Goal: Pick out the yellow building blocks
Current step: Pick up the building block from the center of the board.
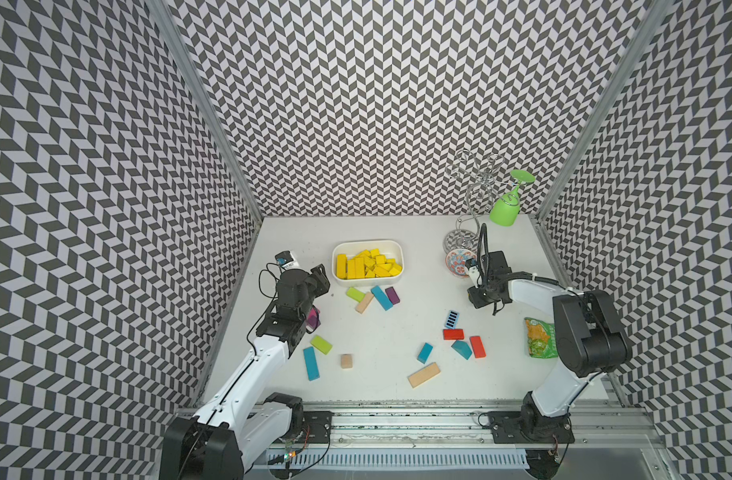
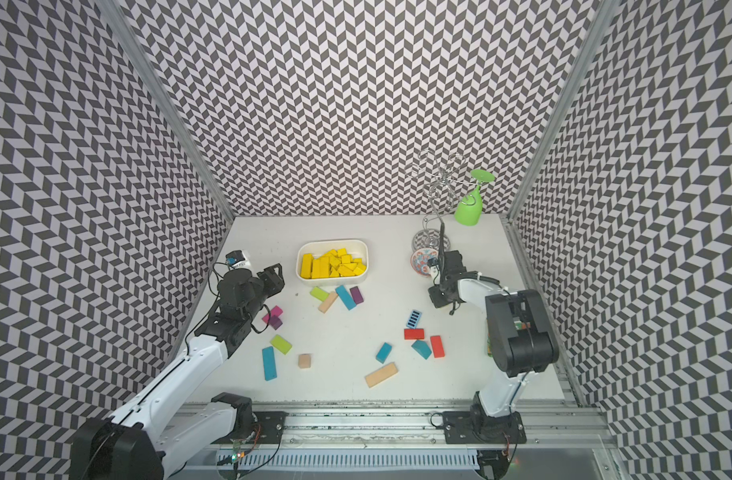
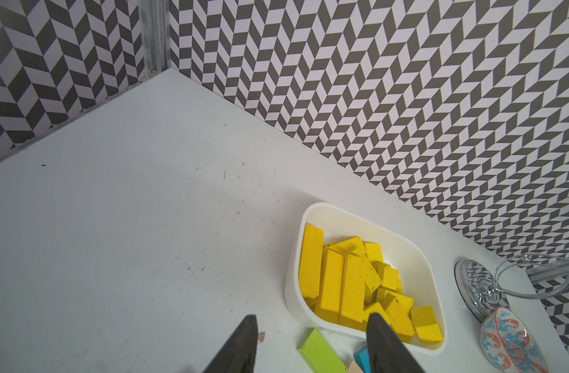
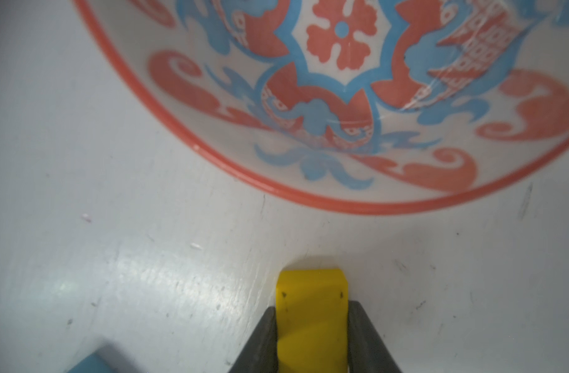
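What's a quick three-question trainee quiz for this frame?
1. True or false: the white tub holds only yellow blocks.
2. What does the right gripper clamp? A) lime-green block B) yellow block C) red block
3. Name the dish nearest the right gripper.
Key: 1 true; 2 B; 3 the patterned bowl.
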Robot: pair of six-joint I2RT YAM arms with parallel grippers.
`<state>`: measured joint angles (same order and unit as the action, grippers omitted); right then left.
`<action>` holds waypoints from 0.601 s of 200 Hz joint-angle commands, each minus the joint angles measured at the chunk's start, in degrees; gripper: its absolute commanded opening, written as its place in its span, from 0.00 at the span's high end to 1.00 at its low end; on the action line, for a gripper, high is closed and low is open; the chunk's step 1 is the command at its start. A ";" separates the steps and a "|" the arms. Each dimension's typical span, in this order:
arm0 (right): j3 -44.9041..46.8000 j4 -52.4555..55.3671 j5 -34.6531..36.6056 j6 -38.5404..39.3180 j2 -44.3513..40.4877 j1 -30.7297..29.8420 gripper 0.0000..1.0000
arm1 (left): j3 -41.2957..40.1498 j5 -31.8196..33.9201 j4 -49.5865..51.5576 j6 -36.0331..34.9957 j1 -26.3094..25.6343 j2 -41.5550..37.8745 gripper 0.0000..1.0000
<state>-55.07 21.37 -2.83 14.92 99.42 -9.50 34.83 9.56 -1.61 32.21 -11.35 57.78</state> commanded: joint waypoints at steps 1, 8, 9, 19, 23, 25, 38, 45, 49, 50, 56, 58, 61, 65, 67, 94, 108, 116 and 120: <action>0.76 1.28 -0.84 0.21 1.21 -0.78 0.67 | 1.40 0.11 0.24 -0.65 0.46 -0.36 0.44; 1.15 0.93 -0.91 0.11 0.77 -0.96 0.68 | 1.56 0.02 0.27 -0.74 0.46 -0.32 0.44; 1.17 0.90 -0.88 0.07 0.73 -1.01 0.68 | 1.56 0.02 0.28 -0.74 0.46 -0.31 0.44; 1.60 0.54 -0.97 0.02 0.11 -1.07 0.69 | 1.66 0.05 0.35 -0.91 0.46 -0.24 0.44; 1.75 0.46 -0.92 0.02 -0.10 -1.13 0.70 | 1.73 0.10 0.37 -0.99 0.46 -0.25 0.44; 1.81 0.44 -0.88 0.02 -0.21 -1.16 0.70 | 1.82 0.10 0.38 -1.00 0.46 -0.22 0.44; 2.14 0.02 -0.91 -0.09 -1.17 -1.23 0.71 | 1.99 0.28 0.53 -1.18 0.45 -0.30 0.44; 2.27 -0.20 -1.11 -0.23 -1.77 -1.22 0.72 | 2.02 0.36 0.68 -1.18 0.54 -0.29 0.44; 2.39 -0.34 -1.28 -0.32 -2.08 -1.23 0.72 | 2.00 0.37 0.77 -1.26 0.54 -0.33 0.44; 2.40 -0.40 -1.29 -0.37 -2.19 -1.27 0.72 | 2.00 0.37 0.79 -1.26 0.54 -0.31 0.44; 2.55 -0.62 -1.56 -0.41 -2.62 -1.23 0.72 | 2.06 0.41 0.81 -1.27 0.54 -0.23 0.44; 2.59 -0.62 -1.65 -0.42 -2.86 -1.18 0.72 | 2.08 0.45 0.81 -1.27 0.54 -0.24 0.44; 2.66 -0.70 -1.79 -0.42 -3.16 -1.22 0.73 | 2.01 0.46 0.82 -1.27 0.54 -0.24 0.44; 2.68 -0.79 -1.87 -0.42 -3.50 -1.20 0.73 | 2.01 0.53 0.82 -1.27 0.59 -0.25 0.44; 2.75 -0.84 -1.90 -0.42 -3.72 -1.20 0.73 | 2.05 0.54 0.82 -1.31 0.58 -0.29 0.44; 4.07 -1.76 -3.16 -0.42 -7.28 -1.22 0.73 | 2.32 0.56 0.86 -1.44 0.64 0.27 0.44; 5.14 -2.48 -3.99 -0.33 -9.58 -1.17 0.73 | 2.72 0.46 0.85 -1.44 0.70 0.50 0.44; 5.61 -2.88 -4.35 -0.24 -10.96 -1.17 0.73 | 2.77 0.46 0.81 -1.42 0.72 0.51 0.44; 5.87 -2.98 -4.55 -0.24 -11.55 -1.18 0.73 | 2.79 0.46 0.77 -1.40 0.68 0.52 0.44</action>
<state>-50.41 20.82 -5.10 14.74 92.84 -10.35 35.22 9.63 -1.26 31.53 -11.09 58.17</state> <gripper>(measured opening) 0.308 0.560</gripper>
